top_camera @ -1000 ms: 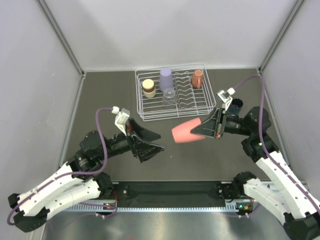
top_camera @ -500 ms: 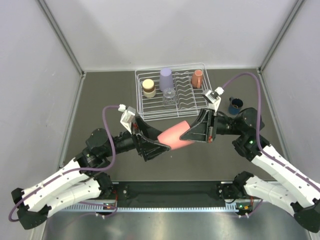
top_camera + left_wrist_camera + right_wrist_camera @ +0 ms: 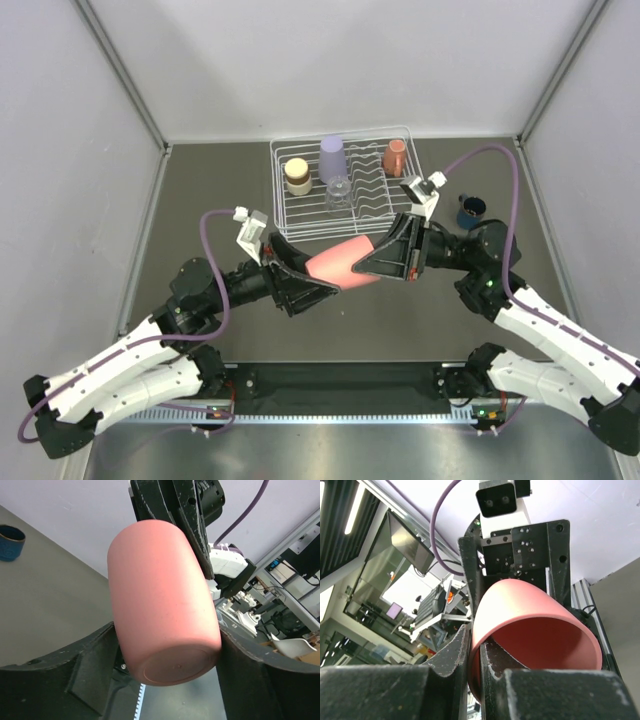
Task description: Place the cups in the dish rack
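- The plain pink tumbler [image 3: 340,263] hangs on its side in mid-air at the centre of the overhead view, just below the dish rack [image 3: 310,238]. It bridges both arms, which looks like a handover.
- The right gripper [image 3: 372,266] is clenched on the tumbler's rim wall, one finger inside and one outside.
- The left gripper [image 3: 322,279] brackets the base. Whether it is pressing yet is impossible to tell.
- The rack's lower right corner hides behind the right arm.
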`<state>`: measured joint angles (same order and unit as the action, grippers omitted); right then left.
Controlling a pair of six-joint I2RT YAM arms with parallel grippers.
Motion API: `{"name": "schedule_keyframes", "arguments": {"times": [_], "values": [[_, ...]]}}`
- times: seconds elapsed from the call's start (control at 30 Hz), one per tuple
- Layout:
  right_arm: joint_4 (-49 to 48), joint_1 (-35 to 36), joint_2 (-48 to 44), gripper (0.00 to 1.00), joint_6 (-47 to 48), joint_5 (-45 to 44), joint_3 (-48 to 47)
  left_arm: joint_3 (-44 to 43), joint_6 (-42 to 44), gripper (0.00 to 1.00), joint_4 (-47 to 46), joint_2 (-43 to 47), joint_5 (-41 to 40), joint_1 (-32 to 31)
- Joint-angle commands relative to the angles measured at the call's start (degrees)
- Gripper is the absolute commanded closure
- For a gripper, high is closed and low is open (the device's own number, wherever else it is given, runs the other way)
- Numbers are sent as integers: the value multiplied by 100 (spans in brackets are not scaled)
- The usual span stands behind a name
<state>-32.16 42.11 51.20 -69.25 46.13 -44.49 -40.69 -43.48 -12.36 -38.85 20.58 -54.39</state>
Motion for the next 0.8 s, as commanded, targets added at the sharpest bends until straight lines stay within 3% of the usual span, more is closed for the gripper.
{"name": "schedule_keyframes", "arguments": {"times": [0.0, 0.2, 0.27, 0.33, 0.4, 0.43, 0.47, 0.5, 0.57, 0.6, 0.7, 0.77], "values": [[-388, 149, -40, 100, -1, -113, 63, -36, -55, 20, -364, 114, -220, -19], [-405, 227, -75, 100, 79, -166, 116, -53, -81, 19, -284, 141, -353, -19], [-422, 236, -75, 100, 79, -235, 160, -53, -108, 22, -302, 132, -326, -19], [-483, 263, -57, 100, 61, -262, 177, -88, -116, 32, -302, 115, -291, -19], [-519, 289, -31, 100, 70, -289, 195, -115, -108, 51, -302, 88, -247, -19], [-467, 315, -22, 100, 96, -306, 178, -141, -108, 79, -302, 79, -221, -19], [-362, 298, -22, 100, 148, -332, 177, -159, -108, 94, -285, 71, -230, -19], [-178, 307, -40, 95, 358, -376, 151, -176, -116, 100, -197, 62, -247, -19], [909, 307, -127, 73, 718, -673, -15, -273, -90, 100, -31, 44, -396, -19], [1401, 307, -171, 53, 1225, -832, -120, -421, -20, 100, 336, 27, -466, -19], [3562, 307, -330, 30, 2210, -1710, -621, -773, 295, 100, 1188, -87, -1080, -10], [4790, 307, -418, 21, 2573, -2490, -955, -1238, 472, 100, 2357, -219, -1580, -10]]}}
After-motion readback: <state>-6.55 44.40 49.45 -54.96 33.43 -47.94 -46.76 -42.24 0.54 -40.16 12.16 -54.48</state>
